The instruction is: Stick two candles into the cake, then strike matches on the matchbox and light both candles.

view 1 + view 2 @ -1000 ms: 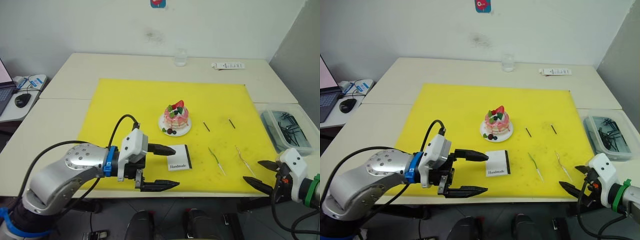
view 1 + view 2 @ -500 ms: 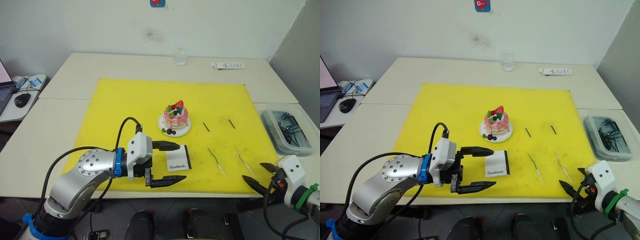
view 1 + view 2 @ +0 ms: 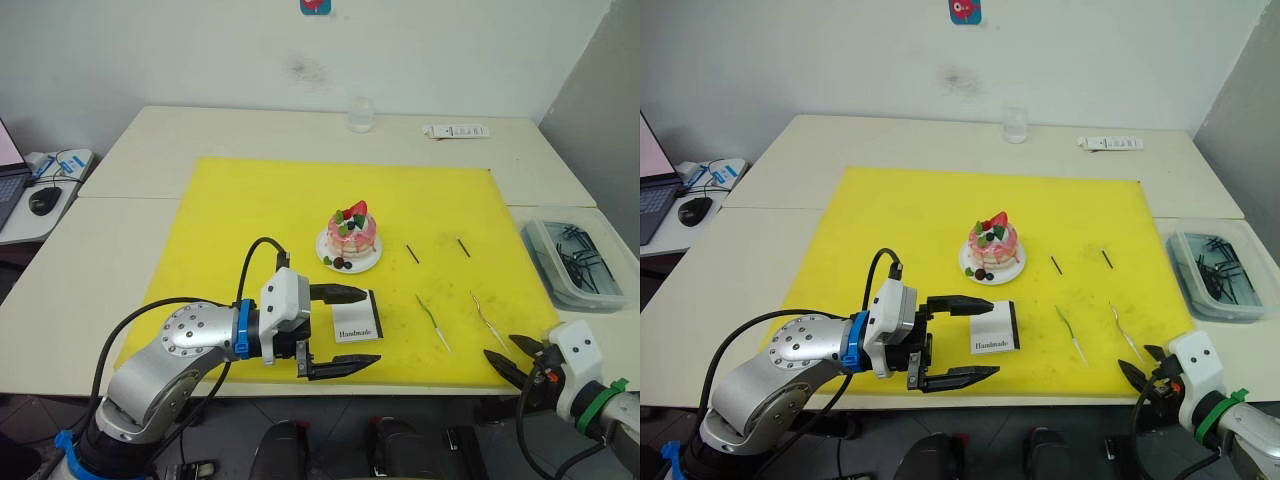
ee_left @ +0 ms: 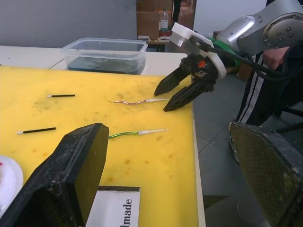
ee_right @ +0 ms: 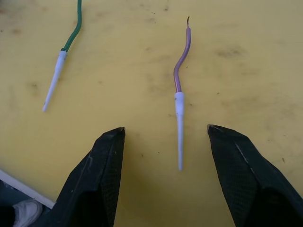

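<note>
The pink-and-white cake (image 3: 350, 238) sits on its white plate (image 3: 331, 262) in the middle of the yellow mat (image 3: 250, 200). In front of it lies the white matchbox (image 3: 357, 317), and my left gripper (image 3: 371, 326) stands open with its fingers above and to the left of it, not touching. Two matches (image 3: 412, 253) (image 3: 463, 246) lie right of the cake. Nearer the front edge lie the two candles, one green (image 3: 433, 321) and one purplish (image 5: 180, 80). My right gripper (image 5: 164, 128) is open at the mat's front right, and the purplish candle's white end lies between its fingers.
A clear plastic box (image 3: 578, 258) holding dark sticks stands right of the mat. At the table's back are a glass (image 3: 360, 113) and a white tube (image 3: 455, 130). A side table at the left carries a mouse (image 3: 45, 200). A person (image 4: 265, 94) stands beyond the table's right end.
My left gripper has moved right, so its open fingers are now nearer the matchbox. My right gripper has lowered slightly toward the mat.
</note>
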Controlling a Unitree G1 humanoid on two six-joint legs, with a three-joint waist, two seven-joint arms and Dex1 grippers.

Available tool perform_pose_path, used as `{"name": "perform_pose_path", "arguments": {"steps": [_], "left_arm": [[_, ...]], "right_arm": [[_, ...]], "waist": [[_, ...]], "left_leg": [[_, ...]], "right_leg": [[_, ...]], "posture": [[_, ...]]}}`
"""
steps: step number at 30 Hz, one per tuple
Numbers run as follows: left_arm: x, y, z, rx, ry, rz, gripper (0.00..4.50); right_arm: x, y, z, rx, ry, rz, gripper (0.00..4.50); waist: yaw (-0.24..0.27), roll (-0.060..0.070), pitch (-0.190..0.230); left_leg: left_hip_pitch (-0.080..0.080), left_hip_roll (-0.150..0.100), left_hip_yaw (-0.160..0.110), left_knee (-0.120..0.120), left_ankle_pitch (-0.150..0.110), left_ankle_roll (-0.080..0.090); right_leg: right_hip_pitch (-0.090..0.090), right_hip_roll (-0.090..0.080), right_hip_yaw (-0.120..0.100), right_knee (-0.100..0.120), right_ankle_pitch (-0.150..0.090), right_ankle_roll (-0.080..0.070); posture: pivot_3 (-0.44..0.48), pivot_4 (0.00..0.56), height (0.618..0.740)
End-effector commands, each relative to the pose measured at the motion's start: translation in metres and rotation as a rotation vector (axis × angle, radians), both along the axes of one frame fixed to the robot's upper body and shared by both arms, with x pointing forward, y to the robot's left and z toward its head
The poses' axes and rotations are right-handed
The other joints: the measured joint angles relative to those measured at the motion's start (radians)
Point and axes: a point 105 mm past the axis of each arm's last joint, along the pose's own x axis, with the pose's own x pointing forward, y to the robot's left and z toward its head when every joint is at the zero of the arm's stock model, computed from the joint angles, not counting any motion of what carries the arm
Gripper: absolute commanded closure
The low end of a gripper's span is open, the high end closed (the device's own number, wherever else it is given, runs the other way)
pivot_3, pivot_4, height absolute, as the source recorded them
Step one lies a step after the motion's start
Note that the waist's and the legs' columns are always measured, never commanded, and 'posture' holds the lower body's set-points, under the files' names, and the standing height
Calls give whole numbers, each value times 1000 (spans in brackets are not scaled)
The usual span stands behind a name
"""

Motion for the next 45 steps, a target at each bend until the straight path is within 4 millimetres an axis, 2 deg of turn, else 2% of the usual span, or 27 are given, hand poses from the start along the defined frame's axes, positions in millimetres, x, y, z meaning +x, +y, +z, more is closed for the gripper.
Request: {"name": "perform_pose_path", "arguments": {"steps": [1, 10, 20, 27, 29, 32, 36, 39, 45], "left_arm": [[-7, -5, 7, -25, -26, -17, 0], [-9, -5, 7, -35, -23, -4, 0], [-10, -7, 8, -44, -23, -5, 0], [-10, -8, 8, -46, -20, -3, 0], [-10, -8, 8, -47, -18, -3, 0], [-10, -8, 7, -48, -13, 0, 0], [-9, -9, 6, -61, 1, 13, 0], [-2, -10, 6, -110, 64, 61, 0], [8, -11, 7, -227, 317, 133, 0]], "right_arm": [[-3, -4, 5, -20, -35, -11, 1603], [-11, -12, -4, -10, -23, -33, 1603], [-2, -9, -2, 2, -47, -36, 1603], [-4, -13, -7, -20, -22, -48, 4003], [-5, -15, -9, -22, -20, -53, 4466], [-5, -18, -9, -31, -31, -63, 4466], [3, -17, 3, 12, -104, -70, 4466], [12, -7, 22, 47, -197, -32, 4466], [32, 16, 56, 90, -337, 58, 4466]], "waist": [[0, 0, 0], [0, 0, 0], [0, 0, 0], [0, 0, 0], [0, 0, 0], [0, 0, 0], [0, 0, 0], [0, 0, 0], [-2, 0, 0]], "left_leg": [[0, 0, 0, 0, 0, 0], [0, 0, 0, 0, 0, 0], [0, 0, 0, 0, 0, 0], [0, 0, 0, 0, 0, 0], [0, 0, 0, 0, 0, 0], [0, 0, 0, 0, 0, 0], [0, 0, 0, 0, 0, 0], [0, 0, 0, 0, 0, 0], [1, 0, -1, 1, 0, 0]], "right_leg": [[0, 0, 0, 0, 0, 0], [0, 0, 0, 0, 0, 0], [0, 0, 0, 0, 0, 0], [0, 0, 0, 0, 0, 0], [0, 0, 0, 0, 0, 0], [0, 0, 0, 0, 0, 0], [0, 0, 0, 0, 0, 0], [0, 0, 0, 0, 0, 0], [0, 0, -1, 1, 0, 0]], "posture": [[0, 150, 740], [0, 150, 740], [0, 150, 740], [0, 150, 740], [0, 150, 740], [0, 150, 740], [0, 150, 740], [0, 150, 740], [0, 150, 740]]}}
